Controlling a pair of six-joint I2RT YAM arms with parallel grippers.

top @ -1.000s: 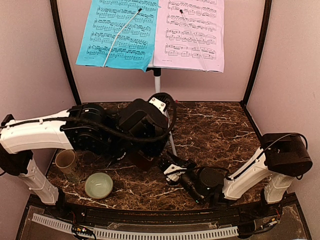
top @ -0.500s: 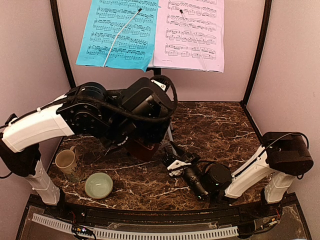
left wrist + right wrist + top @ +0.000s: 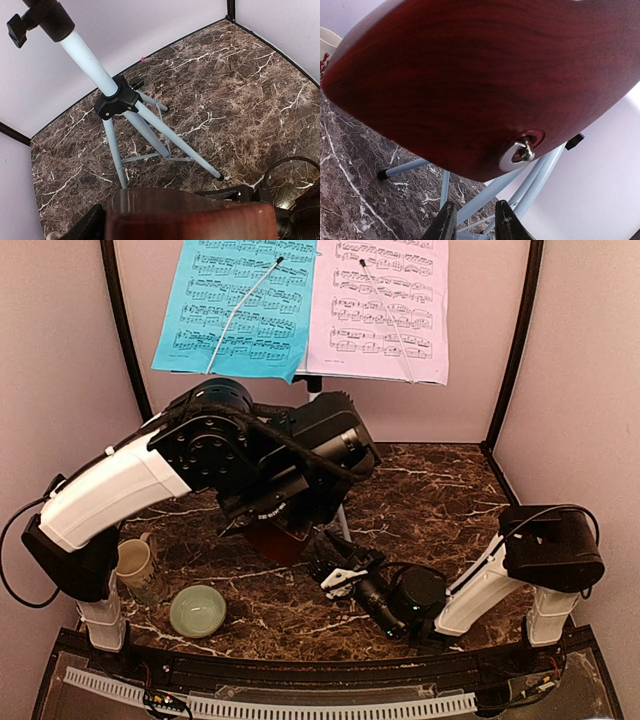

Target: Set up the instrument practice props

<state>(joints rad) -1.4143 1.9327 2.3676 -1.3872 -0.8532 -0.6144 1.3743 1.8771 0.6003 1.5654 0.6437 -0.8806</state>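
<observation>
Both arms have shifted: left end effector (image 3: 288, 528), clamping the metronome (image 3: 485, 75), sits higher; right end effector (image 3: 474, 219) empty, narrowly parted.

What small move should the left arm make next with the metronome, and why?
Probably hold the metronome up and bring its winding key to the right gripper's fingers for turning. The left gripper holds it off the marble, and the blue page and pink page already sit on the stand.
</observation>
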